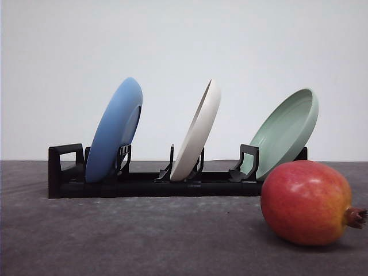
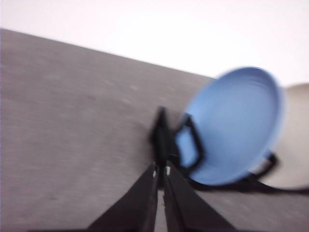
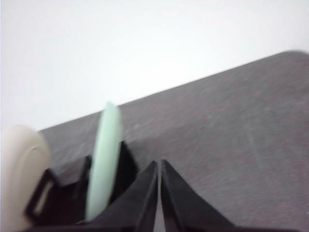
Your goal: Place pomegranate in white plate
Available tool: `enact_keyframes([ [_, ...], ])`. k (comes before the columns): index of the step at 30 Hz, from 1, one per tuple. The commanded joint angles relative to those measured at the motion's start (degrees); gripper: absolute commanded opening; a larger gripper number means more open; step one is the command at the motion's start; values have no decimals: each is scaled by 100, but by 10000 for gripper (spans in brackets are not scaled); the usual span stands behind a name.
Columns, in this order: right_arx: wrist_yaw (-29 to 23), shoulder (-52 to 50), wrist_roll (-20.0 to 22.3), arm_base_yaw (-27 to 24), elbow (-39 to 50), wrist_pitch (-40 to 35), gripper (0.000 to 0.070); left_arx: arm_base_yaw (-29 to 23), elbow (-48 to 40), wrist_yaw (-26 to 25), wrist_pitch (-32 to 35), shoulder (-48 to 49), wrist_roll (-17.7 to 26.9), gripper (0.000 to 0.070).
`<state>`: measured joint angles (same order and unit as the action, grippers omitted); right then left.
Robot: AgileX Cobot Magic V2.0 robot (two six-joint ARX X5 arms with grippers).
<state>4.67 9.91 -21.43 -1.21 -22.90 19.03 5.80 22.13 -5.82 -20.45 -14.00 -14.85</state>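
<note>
fruit: round red pomegranate with yellow-orange patches (image 1: pixel 306 202) on grey table (image 1: pixel 115 236), front right, crown tip pointing right; long axis roughly left-right
target: matte off-white round plate (image 1: pixel 198 133) upright in middle slot of black plastic rack (image 1: pixel 144 183), between blue plate (image 1: pixel 115 131) and pale green plate (image 1: pixel 287 129)
left gripper (image 2: pixel 161 171): fingers pressed together, empty
right gripper (image 3: pixel 159 166): fingers together, empty
nearer arm: right, judging by fruit's side
blocker: plate standing in the rack, not flat
</note>
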Motion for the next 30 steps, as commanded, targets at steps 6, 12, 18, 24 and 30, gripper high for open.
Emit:
enact_keyframes([
  [6,1258,1310,649,-4,-1690,698,5,76,1514,-1584,-388,-1436,138,4],
  [12,3028,2346,1837,-4,-2815,1363,5,84,2699,-3065,-772,-2661,752,3],
  [18,3682,2842,2059,-4,-3163,1315,5,142,3320,-4398,-753,-3429,1294,2],
  [24,3735,2999,2059,-4,-3165,1314,5,142,3351,-4524,-469,-3668,1292,2],
  [30,3733,3139,2057,-4,-3165,1320,56,142,3351,-4522,-299,-3833,1298,103],
])
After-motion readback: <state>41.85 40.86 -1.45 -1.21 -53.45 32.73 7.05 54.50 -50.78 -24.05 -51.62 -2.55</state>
